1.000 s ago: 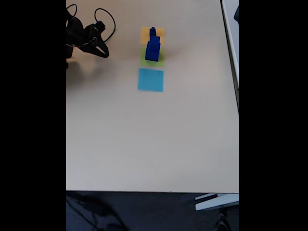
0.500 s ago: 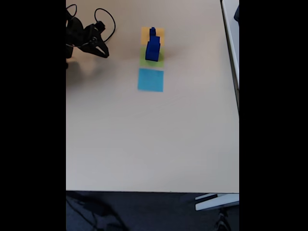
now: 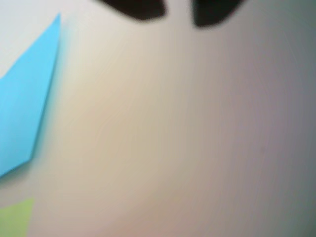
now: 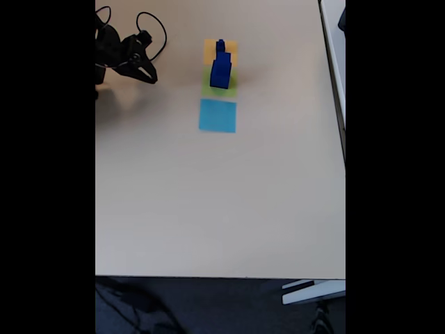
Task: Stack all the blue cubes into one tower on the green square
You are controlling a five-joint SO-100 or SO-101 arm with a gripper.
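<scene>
Beige table (image 4: 222, 202): one blue cubes (image 4: 221, 66) tower (green square (image 4: 229, 88)).

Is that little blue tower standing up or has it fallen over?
Standing. The blue cubes rise as one stack from the green square, none lying loose on the table.

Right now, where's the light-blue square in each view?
Wrist view: light-blue square at the left edge, cropped, above a green square corner.
Fixed view: light-blue square upper centre of the table, just below the green square.
Shared landmark: the green square.
</scene>
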